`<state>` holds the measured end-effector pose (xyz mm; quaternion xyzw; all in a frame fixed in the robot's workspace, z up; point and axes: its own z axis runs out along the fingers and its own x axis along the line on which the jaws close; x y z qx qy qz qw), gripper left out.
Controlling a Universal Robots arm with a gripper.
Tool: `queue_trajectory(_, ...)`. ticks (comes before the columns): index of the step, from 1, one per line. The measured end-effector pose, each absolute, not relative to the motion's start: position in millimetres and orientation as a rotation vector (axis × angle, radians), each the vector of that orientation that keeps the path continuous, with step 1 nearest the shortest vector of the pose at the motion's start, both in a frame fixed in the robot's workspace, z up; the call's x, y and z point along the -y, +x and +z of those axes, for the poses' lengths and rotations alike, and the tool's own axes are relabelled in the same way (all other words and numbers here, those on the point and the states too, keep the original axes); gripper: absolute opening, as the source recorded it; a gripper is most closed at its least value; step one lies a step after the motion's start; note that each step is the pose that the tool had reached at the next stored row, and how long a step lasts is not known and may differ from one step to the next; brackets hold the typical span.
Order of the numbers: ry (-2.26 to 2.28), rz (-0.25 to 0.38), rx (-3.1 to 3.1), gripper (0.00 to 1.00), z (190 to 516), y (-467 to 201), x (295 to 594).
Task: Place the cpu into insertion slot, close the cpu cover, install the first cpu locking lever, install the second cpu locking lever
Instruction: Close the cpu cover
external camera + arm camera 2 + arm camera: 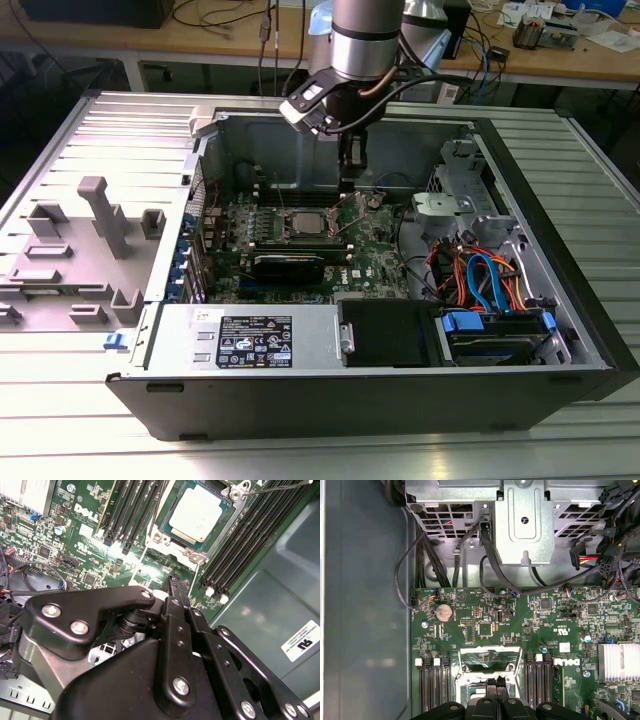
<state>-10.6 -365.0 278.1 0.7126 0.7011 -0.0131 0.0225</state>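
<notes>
We see the chip (195,512) seated in the socket (200,555). Our gripper (496,684) is pinched shut, holding nothing, tips at the raised cover (492,650). If we slip off its edge, we scrape the board (485,615) or drop it crooked.

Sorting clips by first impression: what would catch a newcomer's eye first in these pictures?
The gripper, hanging inside the open computer case over the green board in the exterior view, draws the eye first. Next comes the silver cpu, lying in the insertion slot between black memory slots in the second wrist view.
</notes>
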Motion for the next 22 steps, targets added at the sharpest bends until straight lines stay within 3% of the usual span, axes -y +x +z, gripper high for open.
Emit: queue_trajectory(22, 2.207, -0.041, -2.172, 0.11, 278.1, -5.7, 365.0)
